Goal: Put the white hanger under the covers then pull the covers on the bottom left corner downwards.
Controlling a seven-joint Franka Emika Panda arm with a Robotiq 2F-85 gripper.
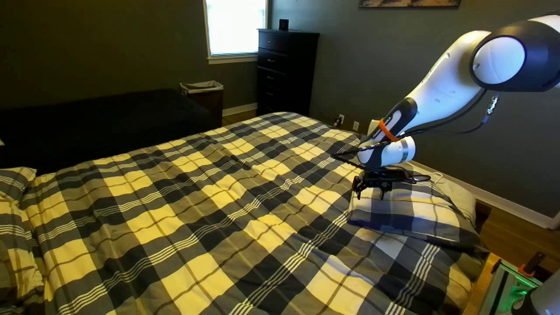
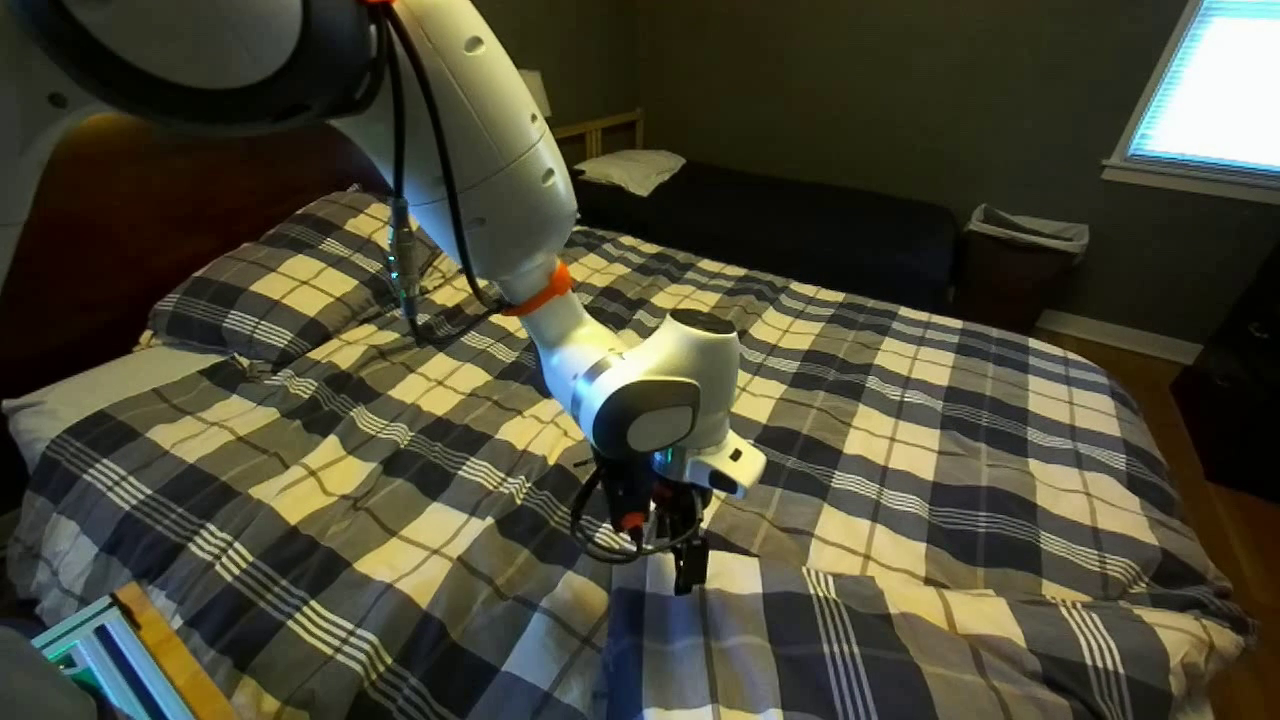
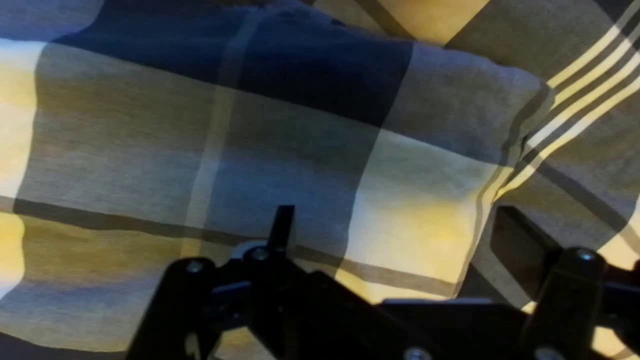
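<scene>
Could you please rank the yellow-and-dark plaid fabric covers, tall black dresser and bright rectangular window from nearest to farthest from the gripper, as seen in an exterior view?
1. Plaid covers, spread beneath the gripper.
2. Black dresser, past the covers' far edge.
3. Bright window, behind the dresser, to its left in the picture.

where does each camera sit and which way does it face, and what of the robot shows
In an exterior view: raised, apparently bedside, facing over the covers toward the window and dresser; the arm enters from the right, gripper at its end.
In an exterior view: raised, headboard at left, facing across toward a dark bed; arm enters from upper left.
Wrist view: on the wrist, looking down at plaid cloth; spread fingers show low.
Both exterior views share covers, arm, window.
</scene>
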